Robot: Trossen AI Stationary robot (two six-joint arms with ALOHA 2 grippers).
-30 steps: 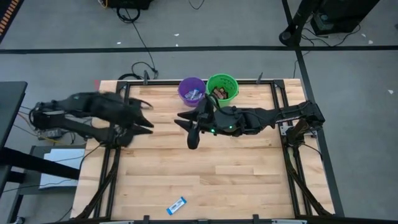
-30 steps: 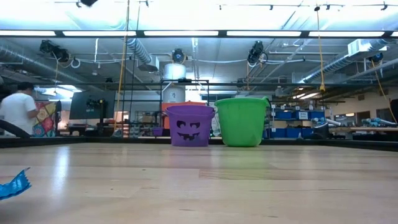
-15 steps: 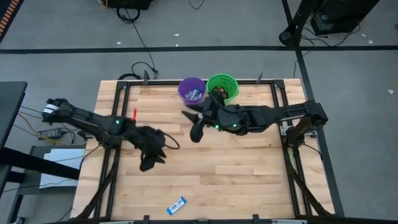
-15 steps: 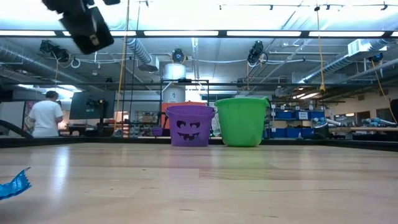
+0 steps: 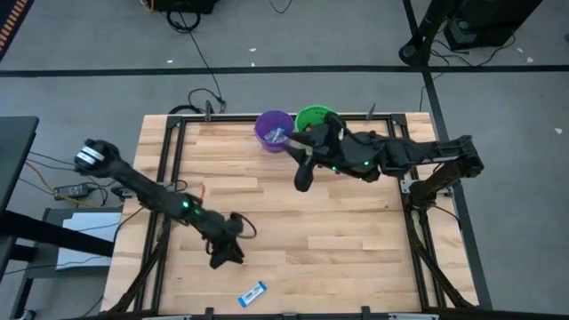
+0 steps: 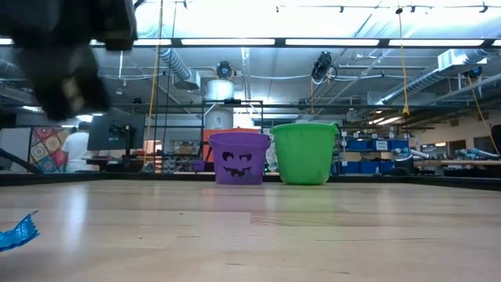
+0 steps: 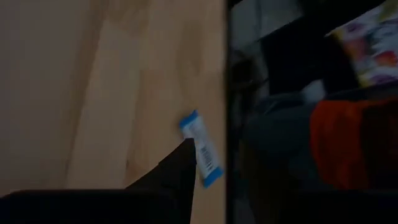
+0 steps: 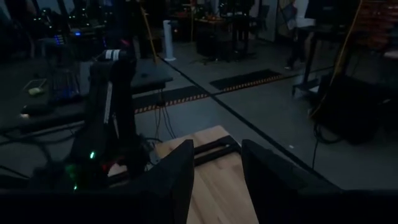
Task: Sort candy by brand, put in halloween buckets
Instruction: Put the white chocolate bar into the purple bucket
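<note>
The left hand hung over the near half of the wooden tabletop, close to the one blue-and-white candy that lay alone by the near edge. In the left wrist view that candy sat just beyond the tip of a dark finger, right at the tabletop's edge, with nothing between them. Whether the left hand's fingers stood wide or narrow could not be told.

The right hand was at the far side, just in front of the two buckets, and its arm reached in across the green bucket, covering much of its mouth. Its two fingers stood parted with a clear gap and held nothing.

The purple bucket touched the green one at the far edge; a blue-and-white wrapper showed inside it. From the low view the purple bucket bore a jack-o'-lantern face, the green bucket stood beside it, and a person stood in the room behind.
</note>
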